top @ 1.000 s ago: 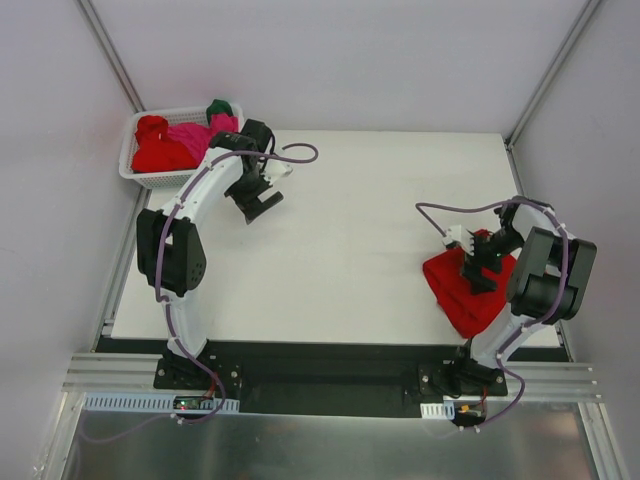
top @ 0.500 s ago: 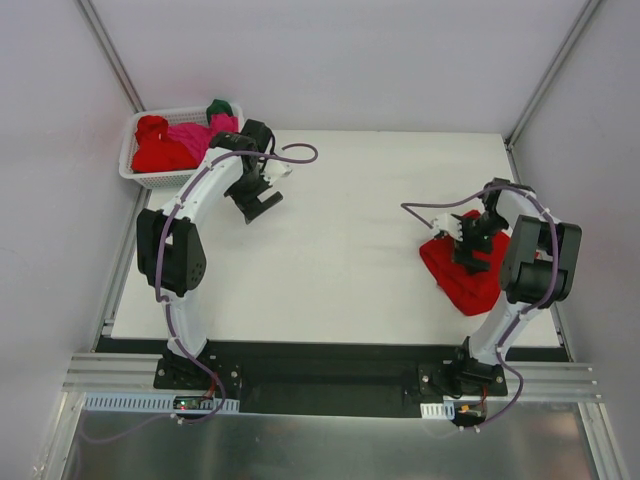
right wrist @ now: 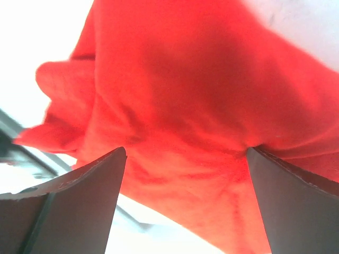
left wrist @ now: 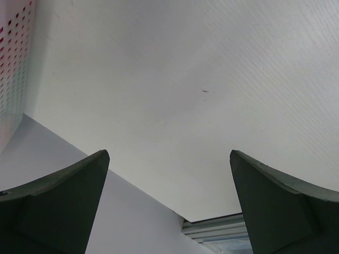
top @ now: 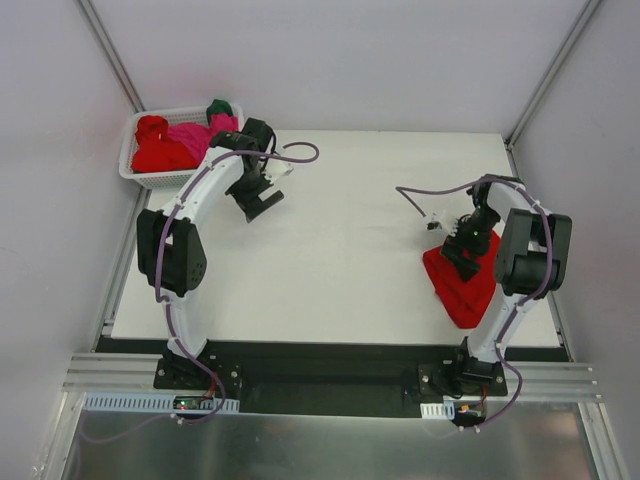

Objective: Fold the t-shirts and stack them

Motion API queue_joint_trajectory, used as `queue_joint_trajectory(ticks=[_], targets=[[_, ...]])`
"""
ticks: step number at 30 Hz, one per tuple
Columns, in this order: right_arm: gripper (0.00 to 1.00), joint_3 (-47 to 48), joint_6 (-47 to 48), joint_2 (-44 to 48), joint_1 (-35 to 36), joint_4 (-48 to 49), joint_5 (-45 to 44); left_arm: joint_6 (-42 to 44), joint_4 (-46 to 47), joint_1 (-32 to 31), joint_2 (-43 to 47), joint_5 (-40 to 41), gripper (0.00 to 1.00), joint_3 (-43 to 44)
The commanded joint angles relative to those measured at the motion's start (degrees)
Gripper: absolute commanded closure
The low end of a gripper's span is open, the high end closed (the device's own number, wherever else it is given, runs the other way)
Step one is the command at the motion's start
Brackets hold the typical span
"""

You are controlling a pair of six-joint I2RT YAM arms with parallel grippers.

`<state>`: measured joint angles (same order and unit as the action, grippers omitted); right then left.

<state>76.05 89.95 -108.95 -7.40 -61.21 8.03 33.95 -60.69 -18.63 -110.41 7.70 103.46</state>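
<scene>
step in hand: folding one red t-shirt [top: 462, 295], which lies on the right side of the table [top: 340, 230], near its right edge. the fold is judged unfinished, since the cloth is bunched and creased, not flat.

the right gripper [right wrist: 185, 153] stands over the far end of this shirt, jaws wide apart, nothing clamped. in the right wrist view red cloth fills the gap beneath the fingers [right wrist: 90, 180]; contact cannot be confirmed.

the left gripper [left wrist: 169, 153] hangs over bare table just beside the basket [top: 128, 165], jaws wide apart and empty, well apart from the shirt. the other t-shirts [top: 165, 150], red, magenta-pink and dark green, sit heaped in the basket at the far left corner.

next move, as judged: the right gripper descends and closes on one edge of the cloth, not the bunched middle, so that the layer can be drawn flat.
</scene>
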Motion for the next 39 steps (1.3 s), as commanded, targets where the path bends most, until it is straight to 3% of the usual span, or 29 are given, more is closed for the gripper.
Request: queue_joint_trajectory(ticks=[1,5,14,25,30,36,39], targets=[[0.0,4.71,-15.31,-4.6,-0.25,-14.1,4.61,0.76,-1.36,-0.7,0.98,0.56,0.01,1.04],[0.0,6.39,-24.1,-5.84,0.1,-15.25,8.66,0.76,-1.36,-0.62,0.99,0.56,0.01,1.13],[0.0,6.3,-33.08,-8.83,0.46,-15.61,9.19,0.85,-1.19,-0.62,1.51,0.56,0.01,0.6],[0.0,14.02,-47.13,-11.11,-0.33,-12.53,13.15,0.94,-1.28,-0.62,1.07,0.38,0.01,1.48],[0.0,16.84,-48.39,-12.52,-1.74,-10.77,10.34,1.03,-1.36,-0.62,1.34,0.56,0.01,0.95],[0.0,15.62,-41.0,-8.05,-1.74,-10.17,8.68,0.5,-1.28,-0.7,1.6,-0.06,0.01,2.01],[0.0,16.57,-45.27,-7.59,-3.14,-10.5,9.7,0.23,-1.36,-0.7,0.99,-0.15,0.01,3.41]])
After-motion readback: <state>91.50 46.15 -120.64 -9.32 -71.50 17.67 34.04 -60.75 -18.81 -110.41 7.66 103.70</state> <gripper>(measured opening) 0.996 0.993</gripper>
